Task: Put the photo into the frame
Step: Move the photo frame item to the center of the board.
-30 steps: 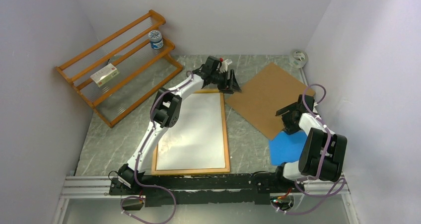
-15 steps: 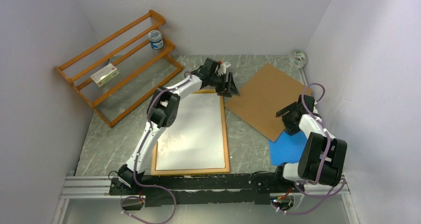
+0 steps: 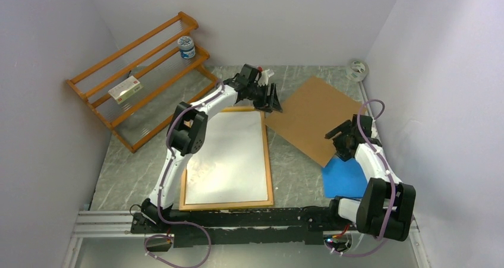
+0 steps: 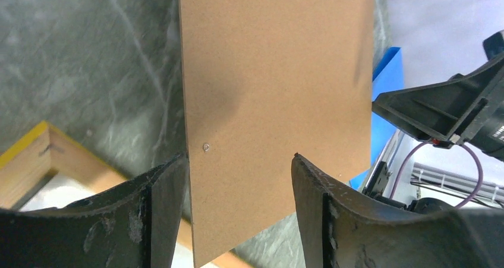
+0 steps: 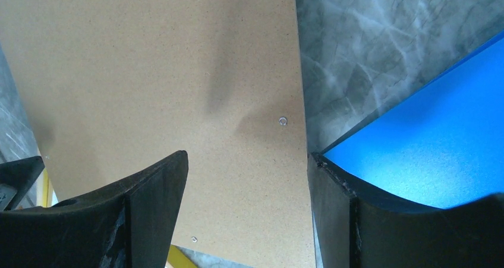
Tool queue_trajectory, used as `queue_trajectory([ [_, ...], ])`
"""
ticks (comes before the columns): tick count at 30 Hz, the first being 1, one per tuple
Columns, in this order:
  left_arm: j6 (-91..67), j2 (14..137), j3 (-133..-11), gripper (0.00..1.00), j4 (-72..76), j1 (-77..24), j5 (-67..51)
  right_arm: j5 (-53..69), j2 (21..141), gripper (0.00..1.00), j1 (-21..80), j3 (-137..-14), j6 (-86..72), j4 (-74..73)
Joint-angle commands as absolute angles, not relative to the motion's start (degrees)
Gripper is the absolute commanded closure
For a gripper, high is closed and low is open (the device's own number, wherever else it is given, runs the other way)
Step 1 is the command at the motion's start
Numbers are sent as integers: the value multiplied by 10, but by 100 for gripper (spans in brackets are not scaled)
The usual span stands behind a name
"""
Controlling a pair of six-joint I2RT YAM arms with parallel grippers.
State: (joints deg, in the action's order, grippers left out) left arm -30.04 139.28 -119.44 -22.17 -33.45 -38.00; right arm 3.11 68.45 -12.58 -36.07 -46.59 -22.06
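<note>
At the near centre of the table, the frame lies wood back up with the photo already laid inside it, white side showing, and nothing has changed there. Out at 3 o'clock the right gripper has stretched forward over the near edge of the brown backing board, just past the blue sheet, jaws spread and holding the board together with the left gripper. At the frame's 1 o'clock corner the left gripper holds the board's corner, also spread, and the board has slid a touch toward the frame. The backing looks like the next job.
</note>
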Motion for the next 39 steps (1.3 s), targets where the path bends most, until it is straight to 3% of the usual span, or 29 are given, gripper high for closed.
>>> queue_trajectory([
  [1, -296, 1318, -1150, 35, -258, -385, -437, 151, 671, 25, -81, -359, -511, -152],
  [9, -238, 1218, -1012, 34, -276, -369, -365, 157, 698, 25, -4, -326, -558, -94],
  [16, -199, 1186, -963, 32, -314, -332, -338, 146, 725, 25, 22, -323, -566, -92],
  [26, -161, 1187, -970, 12, -382, -304, -259, 34, 733, 24, 22, -368, -536, -200],
  [34, -175, 1189, -952, 11, -405, -294, -207, 2, 751, 23, 21, -387, -530, -230],
  [39, -168, 1201, -963, 20, -415, -291, -209, 12, 779, 21, 17, -390, -532, -218],
])
